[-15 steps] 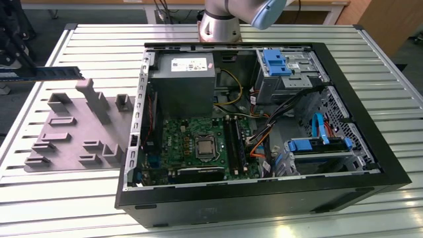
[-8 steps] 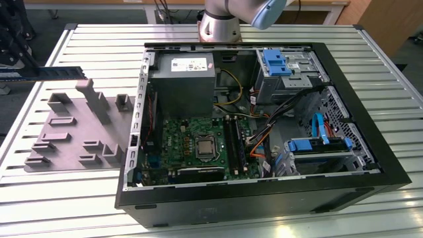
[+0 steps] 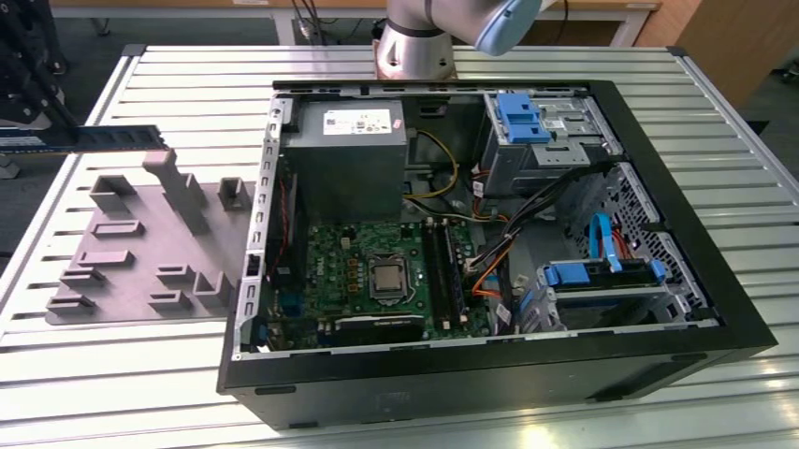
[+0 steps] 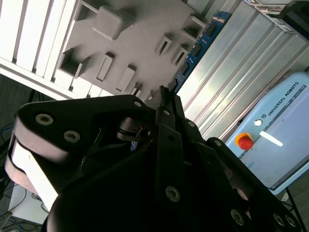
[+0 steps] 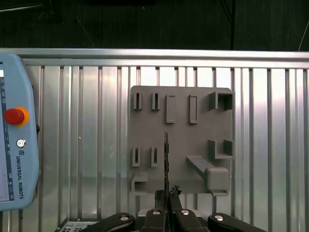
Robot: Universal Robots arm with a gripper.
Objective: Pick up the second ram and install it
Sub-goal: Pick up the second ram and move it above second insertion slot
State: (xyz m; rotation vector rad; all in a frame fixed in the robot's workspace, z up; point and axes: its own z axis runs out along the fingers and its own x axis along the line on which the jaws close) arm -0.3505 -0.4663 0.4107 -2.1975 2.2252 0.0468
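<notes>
My arm's pincer [image 5: 167, 194] pinches the second ram [image 5: 166, 154] near its middle and holds it in the air above the grey holder plate [image 5: 193, 145], which lies on the slatted metal surface [image 5: 87, 135]. In the first wrist view I see the stick edge-on, a thin dark line running out from between the two fingers [image 5: 174, 191] over the middle of the plate. In the second wrist view the second ram [image 4: 195, 50] shows its flat side, dark blue with a row of black chips, reaching past the black pincer body. In the exterior view the second ram [image 3: 112, 137] hangs level on its long edge at that view's left, over the plate's far side and well apart from the open computer case [image 3: 500, 383]. By my count there is one ram stick in the pincer, one holder plate, one open case with one green motherboard [image 3: 362, 262] inside, and two bright blue drive brackets [image 3: 518, 117]. One pale blue teach pendant [image 5: 17, 159] with one red button [image 5: 13, 116] lies on the surface near the plate.
</notes>
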